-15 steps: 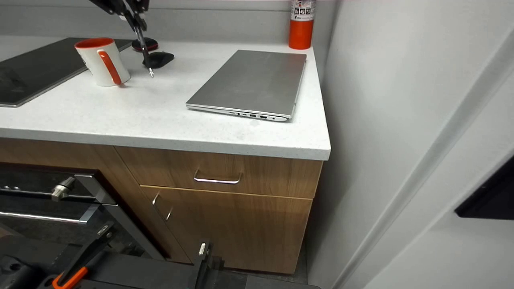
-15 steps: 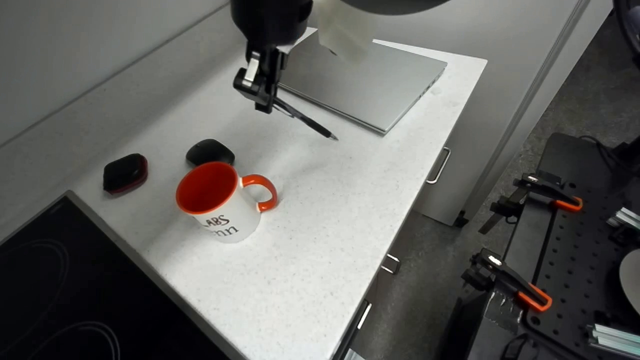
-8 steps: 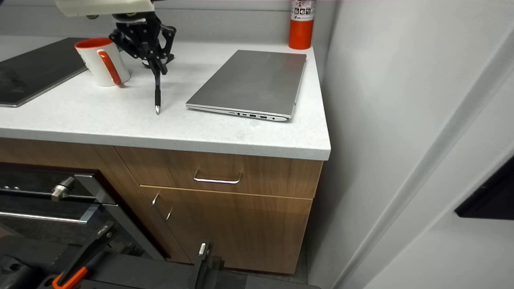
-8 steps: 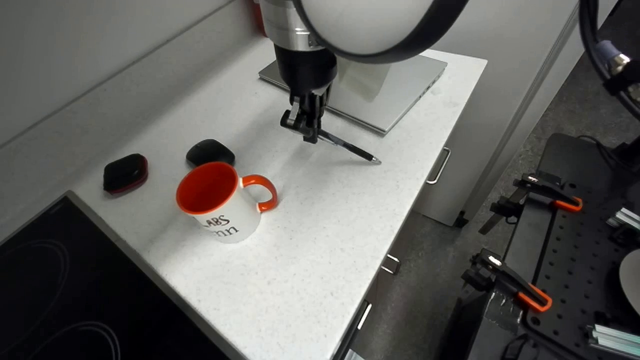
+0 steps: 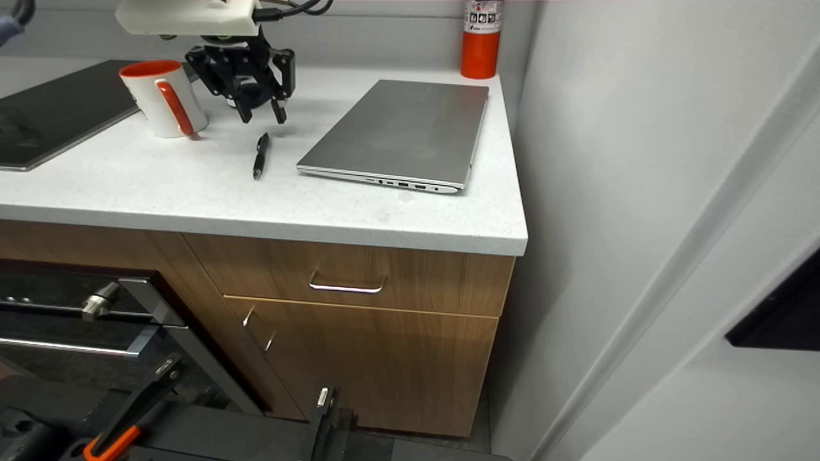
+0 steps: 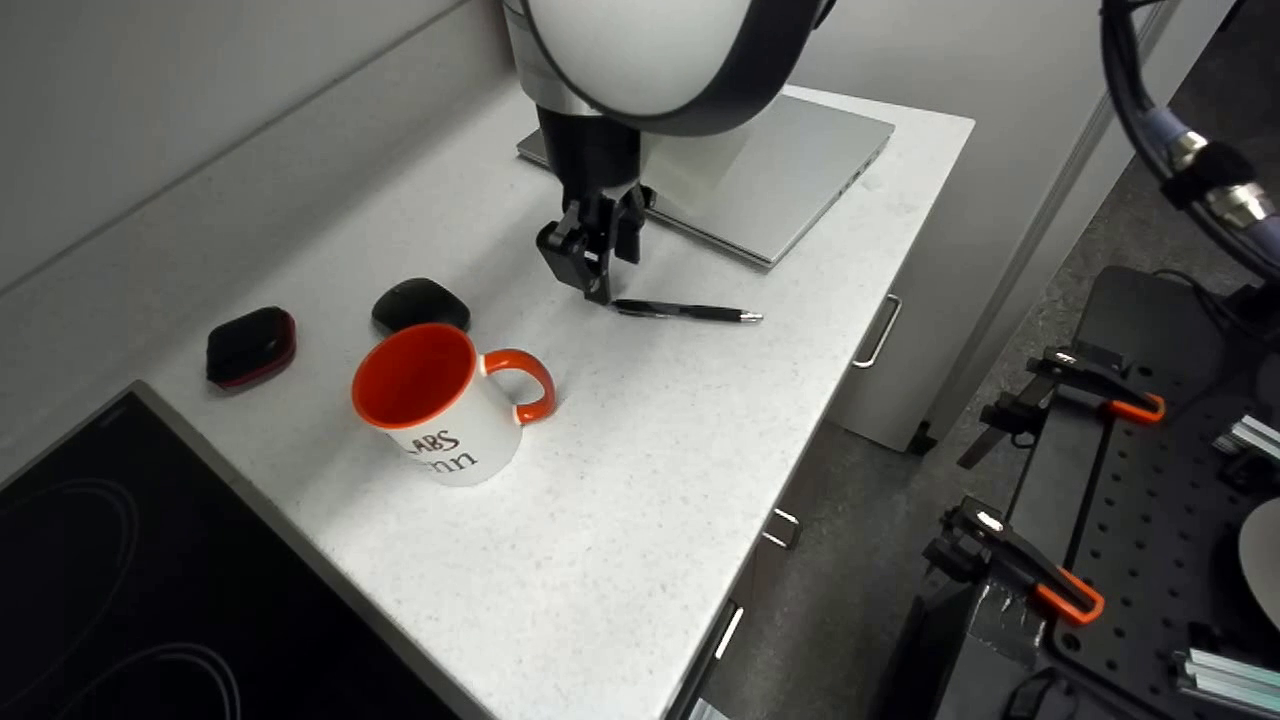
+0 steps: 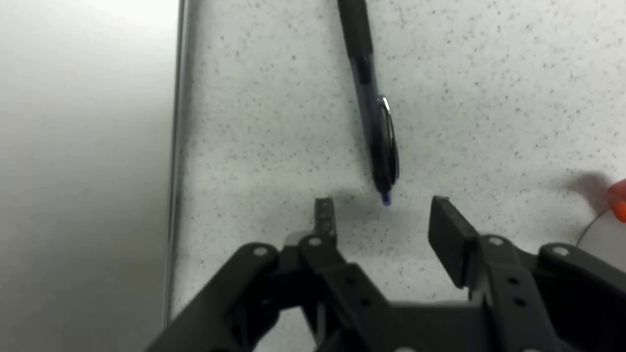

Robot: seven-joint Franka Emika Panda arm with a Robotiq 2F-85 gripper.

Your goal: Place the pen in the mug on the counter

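Observation:
The dark pen lies flat on the white counter between the mug and the laptop; it also shows in an exterior view. My gripper is open and empty, just above the counter behind the pen's rear end; it also shows in an exterior view. In the wrist view the open fingertips stand either side of the pen's blue-button end, not touching it. The white mug with orange-red inside and handle stands upright and empty. The wrist view shows only its edge.
A closed grey laptop lies beside the pen, its edge near one finger in the wrist view. A black mouse-like object and a black-red case lie behind the mug. The black cooktop borders the counter. A red canister stands at the back.
The gripper came down toward the counter's front with the pen, then opened and let go of it. The pen now lies on the counter and the gripper has drawn slightly back.

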